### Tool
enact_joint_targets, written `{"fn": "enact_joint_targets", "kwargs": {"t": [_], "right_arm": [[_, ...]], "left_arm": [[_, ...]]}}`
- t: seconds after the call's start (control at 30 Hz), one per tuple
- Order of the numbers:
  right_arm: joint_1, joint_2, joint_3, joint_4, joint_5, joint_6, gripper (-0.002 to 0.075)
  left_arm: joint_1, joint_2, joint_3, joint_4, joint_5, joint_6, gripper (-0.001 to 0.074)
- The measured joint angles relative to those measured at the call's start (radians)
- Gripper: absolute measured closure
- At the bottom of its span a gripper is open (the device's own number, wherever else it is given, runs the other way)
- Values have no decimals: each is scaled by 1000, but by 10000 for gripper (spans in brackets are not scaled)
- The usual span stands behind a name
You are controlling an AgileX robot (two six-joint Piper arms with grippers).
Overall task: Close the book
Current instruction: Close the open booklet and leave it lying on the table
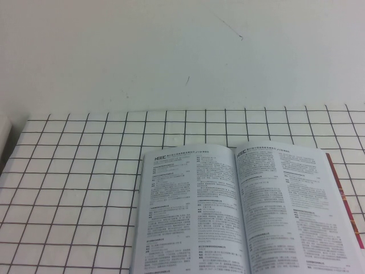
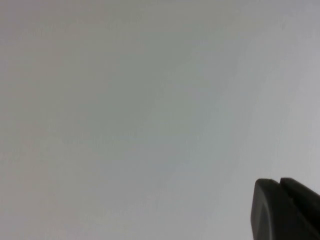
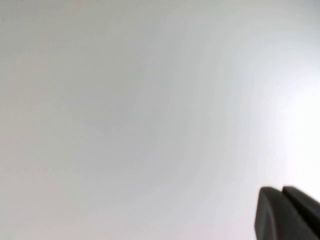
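Nearest the camera lies the open book (image 1: 245, 211), flat on the grid-lined table (image 1: 74, 188), toward the robot's right and running off the near edge of the high view. Its left page (image 1: 188, 211) and right page (image 1: 291, 205) are spread wide with dense print facing up, and a strip of red cover (image 1: 344, 197) shows past the right page's outer edge. Neither arm reaches into the high view. The left gripper (image 2: 282, 210) appears only as a dark corner in its own wrist view against a plain pale surface, and the right gripper (image 3: 285, 212) likewise; whether either claw is open or closed cannot be told. The closing looks not yet begun, so the step in hand is the approach. The next move probably calls for an arm, likely the right one, to come down at an outer page edge, catch under that half and swing it over the spine onto the other.
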Motion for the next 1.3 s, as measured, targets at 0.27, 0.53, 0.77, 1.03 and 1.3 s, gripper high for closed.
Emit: {"fn": "enact_joint_targets", "kwargs": {"t": [0.27,0.53,0.77,1.03,1.3], "right_arm": [[0,0,-273,-20,76,67,729],[0,153,-626,-27,511,108,729],[0,391,-714,-27,963,108,729],[0,577,-661,-27,1213,18,729],[66,777,-542,-11,1062,12,729]], "left_arm": [[0,-1,-193,-36,122,-42,738],[0,77,-426,-34,306,-16,738],[0,257,-504,-34,770,-23,738],[0,400,-504,-28,1152,-32,738],[0,489,-477,-186,1245,-33,738]]}}
